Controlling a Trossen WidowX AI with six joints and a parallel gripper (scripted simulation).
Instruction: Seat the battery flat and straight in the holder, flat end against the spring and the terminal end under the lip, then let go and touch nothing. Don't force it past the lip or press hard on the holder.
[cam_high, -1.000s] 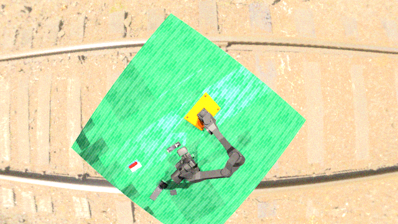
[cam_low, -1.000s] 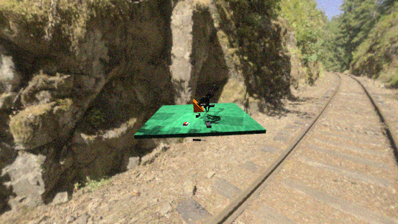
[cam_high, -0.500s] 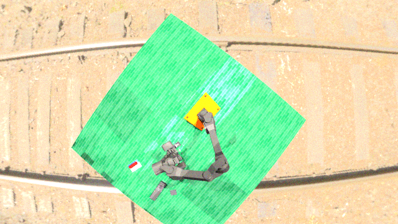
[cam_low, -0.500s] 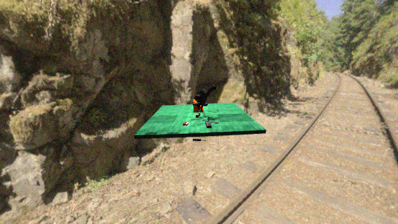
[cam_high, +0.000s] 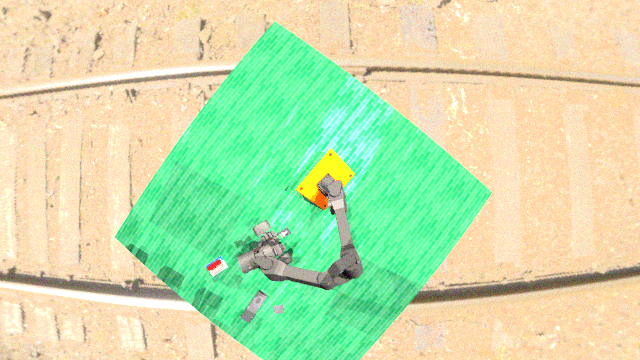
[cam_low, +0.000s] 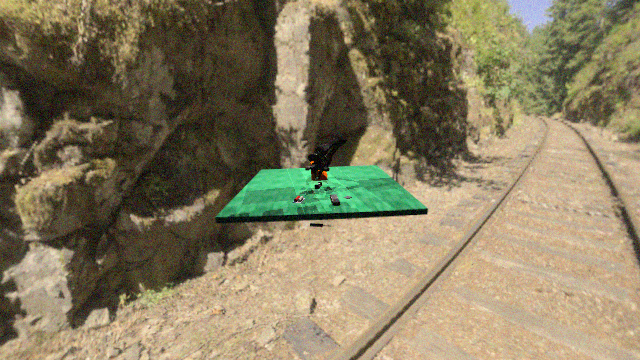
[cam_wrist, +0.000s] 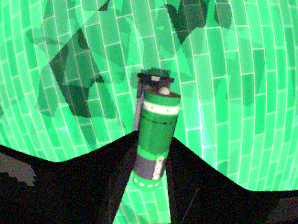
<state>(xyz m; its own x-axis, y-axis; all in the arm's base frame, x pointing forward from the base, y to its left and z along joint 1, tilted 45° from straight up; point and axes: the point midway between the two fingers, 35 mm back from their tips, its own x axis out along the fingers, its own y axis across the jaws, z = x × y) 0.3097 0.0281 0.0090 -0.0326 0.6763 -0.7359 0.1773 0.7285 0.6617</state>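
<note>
Battery (cam_wrist: 157, 137): green cylinder with a pale band near each end and a dark cap at the far end. It sits lengthwise between the two dark fingers in the wrist view, its near end down in the gap and its far end projecting past the fingertips over the green brick-patterned mat (cam_wrist: 253, 96). It still lies on the mat, with a dark shadow just beyond its tip.

Gripper (cam_high: 276, 237): narrowed to a small opening and clamped on the battery, one finger against each side of the cylinder. In the top view it sits at the end of the grey arm (cam_high: 320, 272), which folds back from its base.

Arm base: on a yellow plate (cam_high: 327, 167) with an orange block (cam_high: 320, 199) at its edge, well apart from the gripper.

Holder (cam_high: 254, 306): dark grey, oblong, lying on the mat near the lower edge, apart from the gripper and battery. Its spring and lip are too small to tell.

Other items: a small grey square piece (cam_high: 279, 309) just beside the holder; a white card with red and blue marking (cam_high: 217, 266) on the mat near the gripper.
</note>
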